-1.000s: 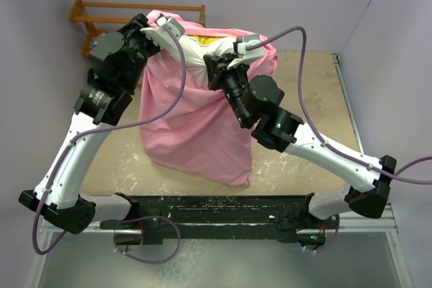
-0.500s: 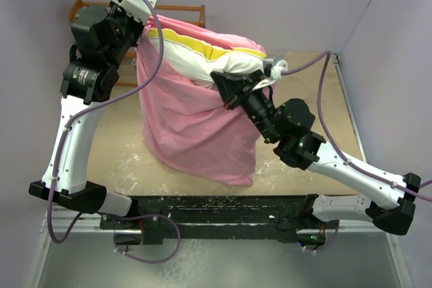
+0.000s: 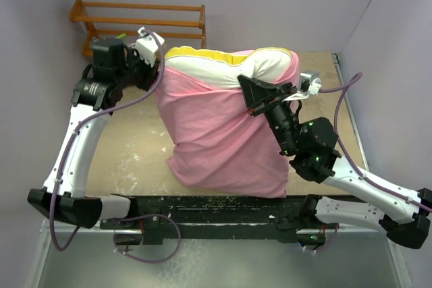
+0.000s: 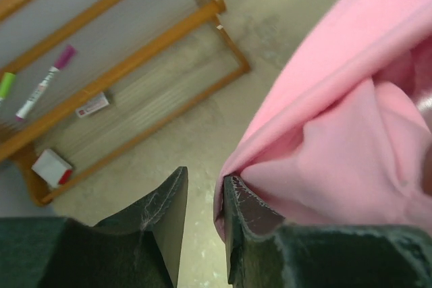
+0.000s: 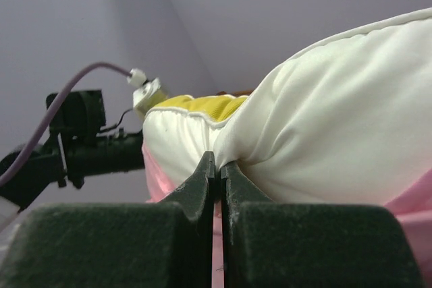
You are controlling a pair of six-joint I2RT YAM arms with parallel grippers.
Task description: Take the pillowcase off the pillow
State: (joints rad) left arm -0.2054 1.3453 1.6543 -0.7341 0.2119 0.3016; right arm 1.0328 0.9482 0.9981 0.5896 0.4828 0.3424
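Observation:
The pink satin pillowcase point(image 3: 223, 139) hangs bunched over the table, and the cream-white pillow point(image 3: 216, 67) with its yellow band pokes out of its top. My right gripper point(image 3: 252, 92) is shut on a pucker of the pillow at the pillowcase's rim. In the right wrist view its jaws point(image 5: 217, 161) pinch the white pillow point(image 5: 324, 133), with a pink sliver of the pillowcase point(image 5: 155, 175) below. My left gripper point(image 3: 155, 73) is at the pillowcase's upper left corner. Its jaws point(image 4: 206, 177) stand apart, and the pillowcase point(image 4: 337, 133) drapes over the right finger point(image 4: 246, 207), unpinched.
A wooden rack point(image 3: 135, 15) stands against the back wall behind the left arm. In the left wrist view the rack point(image 4: 135, 65) has markers point(image 4: 46, 87) and a small box point(image 4: 52, 166) behind it. Bare tabletop point(image 3: 128, 146) lies left of the pillowcase. Walls close in on both sides.
The left gripper came down from high at the back left and now has its jaws apart at the pillowcase's corner. The right arm swung right, carrying pillow and pillowcase with it.

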